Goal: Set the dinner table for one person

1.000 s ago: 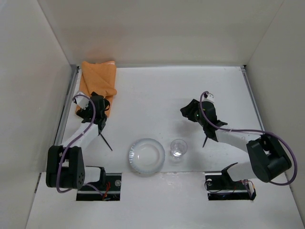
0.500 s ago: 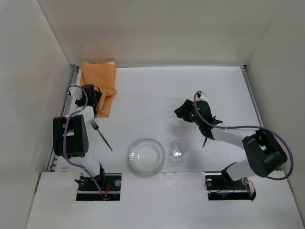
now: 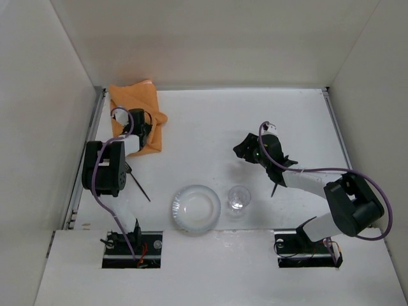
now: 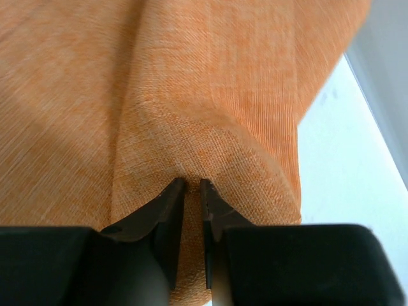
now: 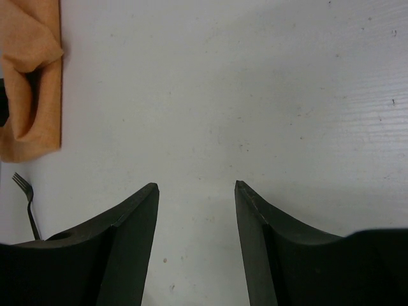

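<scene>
Left wrist: left gripper (image 4: 192, 189) on cloth (image 4: 217, 83)

One dinner table (image 3: 217, 121) is in view, and on it lie one orange cloth (image 3: 131, 102), one fork (image 3: 139, 185), one clear plate (image 3: 196, 208) and one drinking glass (image 3: 239, 198). Two robot arms reach over it: one left arm (image 3: 102, 171), one right arm (image 3: 309, 182).

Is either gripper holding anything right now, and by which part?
The left gripper pinches the orange cloth by a raised fold near its edge. The right gripper is open, holding nothing.
</scene>
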### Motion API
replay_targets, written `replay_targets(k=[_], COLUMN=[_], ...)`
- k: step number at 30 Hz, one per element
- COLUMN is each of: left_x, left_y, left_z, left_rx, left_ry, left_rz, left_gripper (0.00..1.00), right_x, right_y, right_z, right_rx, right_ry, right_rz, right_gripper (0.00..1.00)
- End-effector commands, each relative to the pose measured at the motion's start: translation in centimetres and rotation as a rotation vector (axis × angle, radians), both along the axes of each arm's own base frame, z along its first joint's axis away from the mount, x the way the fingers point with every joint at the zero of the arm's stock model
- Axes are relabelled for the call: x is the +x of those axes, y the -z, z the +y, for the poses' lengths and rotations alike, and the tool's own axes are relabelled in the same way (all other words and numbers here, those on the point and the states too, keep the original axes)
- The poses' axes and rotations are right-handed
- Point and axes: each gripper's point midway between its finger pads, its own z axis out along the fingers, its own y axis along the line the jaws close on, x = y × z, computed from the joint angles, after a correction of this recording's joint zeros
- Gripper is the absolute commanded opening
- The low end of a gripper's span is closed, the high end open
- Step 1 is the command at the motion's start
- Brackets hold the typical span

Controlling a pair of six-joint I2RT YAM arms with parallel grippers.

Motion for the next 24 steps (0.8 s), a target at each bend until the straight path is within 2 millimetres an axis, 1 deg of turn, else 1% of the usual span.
replay_targets(k=[1, 5, 7, 8, 11, 13, 15, 16, 17, 19, 21, 22, 24], left_x=[0.7, -0.2, -0.5, -0.5, -0.9, -1.5, -2.0, -2.3, -2.4, -2.7, -2.7, -2.6, -1.9], left_y=[1.2, 3.8, 4.4, 4.2, 3.3, 2.3, 1.4, 0.8, -0.1, -1.9, -3.8, -4.6, -6.0], left_z=[-6.5, -11.6, -14.0, -15.4, -18.8, -20.4, -20.7, -20.7, -20.3, -19.3, -18.2, -17.7, -16.2], left_rx=[-0.051, -0.065, -0.078, -0.081, -0.078, -0.062, -0.052, -0.049, -0.038, -0.011, 0.025, 0.045, 0.094], left_ry=[0.173, 0.283, 0.337, 0.374, 0.455, 0.495, 0.500, 0.497, 0.486, 0.450, 0.410, 0.396, 0.345], left_rz=[0.001, 0.046, 0.051, 0.052, 0.042, 0.030, 0.018, 0.009, -0.010, -0.047, -0.088, -0.104, -0.133], left_gripper=[0.13, 0.11, 0.11, 0.11, 0.10, 0.10, 0.10, 0.10, 0.13, 0.24, 0.38, 0.44, 0.55], right_x=[0.9, 0.9, 0.9, 0.9, 1.0, 1.0, 0.9, 1.0, 1.0, 0.9, 0.9, 1.0, 1.0], right_y=[-2.0, -1.8, -2.1, -2.2, -2.0, -2.2, -2.3, -2.3, -2.3, -2.3, -2.4, -2.4, -2.1], right_z=[0.9, 0.8, 0.7, 0.6, 0.4, 0.4, 0.3, 0.2, 0.1, 0.3, 0.3, 0.3, 0.6], right_rx=[0.014, 0.017, 0.015, 0.014, 0.013, 0.013, 0.013, 0.016, 0.018, 0.020, 0.016, 0.017, 0.022], right_ry=[-0.018, -0.018, -0.014, -0.011, -0.006, -0.006, -0.003, 0.001, 0.002, -0.004, -0.003, -0.002, -0.011], right_rz=[-0.057, -0.049, -0.061, -0.063, -0.058, -0.063, -0.070, -0.069, -0.068, -0.068, -0.072, -0.071, -0.060], right_gripper=[0.57, 0.57, 0.58, 0.58, 0.58, 0.58, 0.59, 0.59, 0.59, 0.59, 0.59, 0.59, 0.59])
